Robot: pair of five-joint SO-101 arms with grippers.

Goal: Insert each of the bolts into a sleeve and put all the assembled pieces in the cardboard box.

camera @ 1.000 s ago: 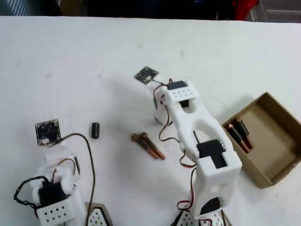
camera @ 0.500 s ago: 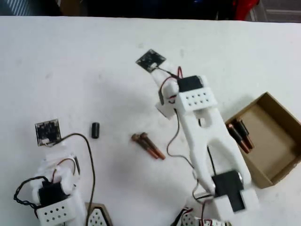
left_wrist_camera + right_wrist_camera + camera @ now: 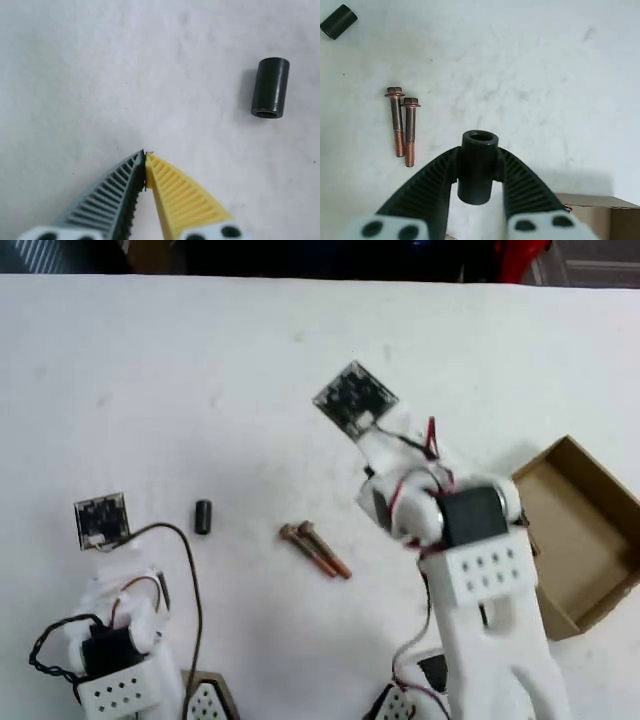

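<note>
Right end effector (image 3: 477, 152) clamps black hollow sleeve (image 3: 477, 177) | left end effector (image 3: 145, 156) closed | copper bolts (image 3: 410, 130) paired

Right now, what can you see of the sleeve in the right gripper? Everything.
The sleeve is a short black tube, matte, looks like metal, with an open bore at the end facing the camera; no bolt shows in it. The right gripper clamps it between two dark ribbed fingers, its axis along them, above the white table.

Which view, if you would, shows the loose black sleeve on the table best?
Left wrist view: the loose sleeve lies close and whole. High view: small. Right wrist view: far off, at the edge.
</note>
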